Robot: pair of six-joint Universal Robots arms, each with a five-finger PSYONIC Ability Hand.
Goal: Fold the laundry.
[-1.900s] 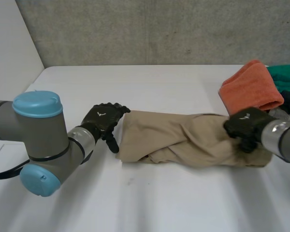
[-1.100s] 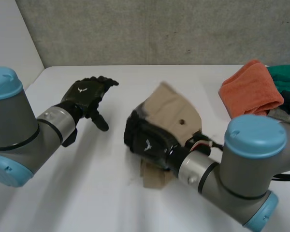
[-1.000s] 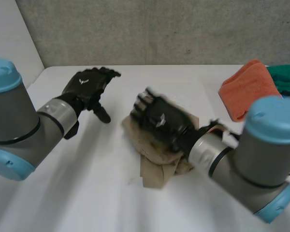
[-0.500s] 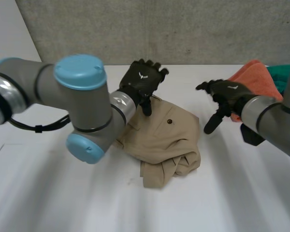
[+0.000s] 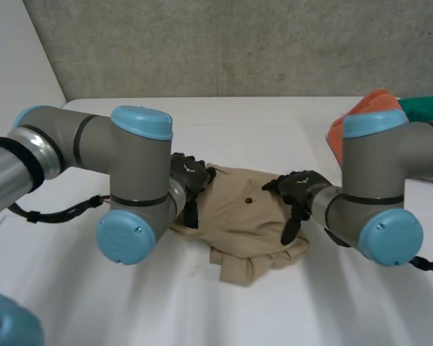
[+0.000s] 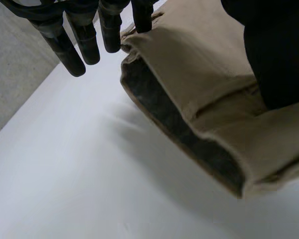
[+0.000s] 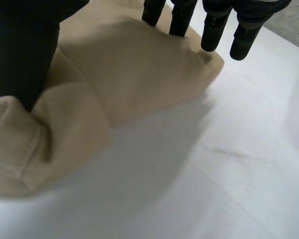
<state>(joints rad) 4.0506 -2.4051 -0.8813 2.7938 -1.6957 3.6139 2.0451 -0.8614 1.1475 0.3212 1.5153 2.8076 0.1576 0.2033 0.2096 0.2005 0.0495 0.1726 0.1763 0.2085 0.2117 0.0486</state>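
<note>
Khaki-coloured, the garment (image 5: pixel 245 216) lies bundled in rough, thick folds on the middle of the table (image 5: pixel 202 122) in the head view. The left hand (image 5: pixel 190 176) rests on its left edge, the right hand (image 5: pixel 297 189) on its right edge. An orange towel (image 5: pixel 366 102) and a green cloth (image 5: pixel 427 108) lie loose at the far right.

In the left wrist view, the fingers (image 6: pixel 84 37) are straight and spread at the layered fold, with the thumb flat on top, gripping nothing.

In the right wrist view, the fingers (image 7: pixel 179 15) are straight, their tips touching the cloth's corner. The thumb rests on the cloth and holds nothing.

The fabric looks soft, limp and fairly heavy. Pinching a stiffer seamed edge would probably carry all the layers best.
</note>
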